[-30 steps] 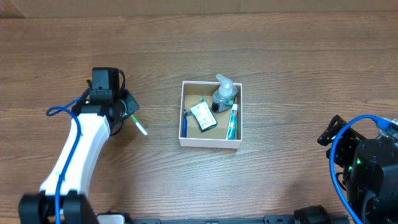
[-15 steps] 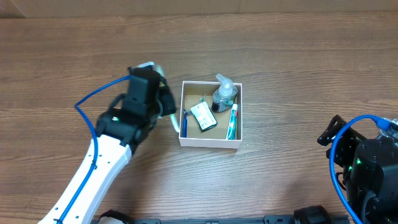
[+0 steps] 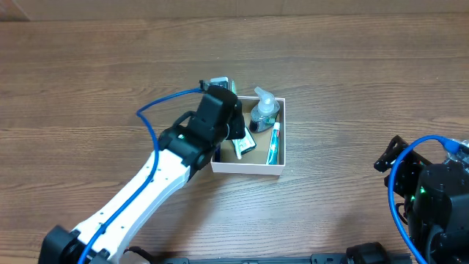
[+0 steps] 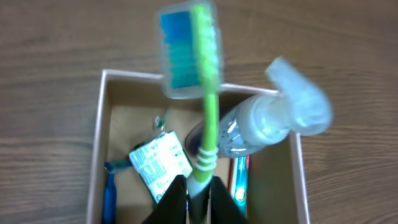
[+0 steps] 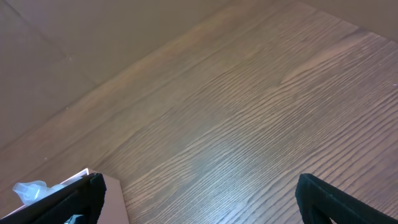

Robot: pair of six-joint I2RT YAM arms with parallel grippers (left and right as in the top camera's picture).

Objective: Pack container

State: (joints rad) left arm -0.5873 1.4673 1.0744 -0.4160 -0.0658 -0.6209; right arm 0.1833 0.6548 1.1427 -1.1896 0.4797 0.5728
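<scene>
**Toothbrush going in, box nearly packed**

We are hovering over the box (image 3: 249,169), which is sitting mid-counter (image 3: 352,73). Our left jaws are opening to release a green toothbrush's handle.

Lying inside the box:
- a pump bottle (image 4: 261,124) at 1 o'clock
- a toothpaste tube (image 3: 274,143) along the 3 o'clock wall
- a printed packet (image 4: 158,163) in the middle
- a blue stick (image 4: 110,193) at 9 o'clock

We are judging that only the brush is left. Our right jaws, at 4 o'clock, are standing spread and empty. The packet's print is too blurred to read, and no brand is showing.

We see the left arm (image 3: 143,194) in glossy white links with black joints, a blue cable (image 3: 140,114) looping off; the left gripper (image 4: 199,205) is black. The right arm (image 3: 432,209) is all black, blue-cabled too, with a green light (image 3: 422,192) glowing.
</scene>
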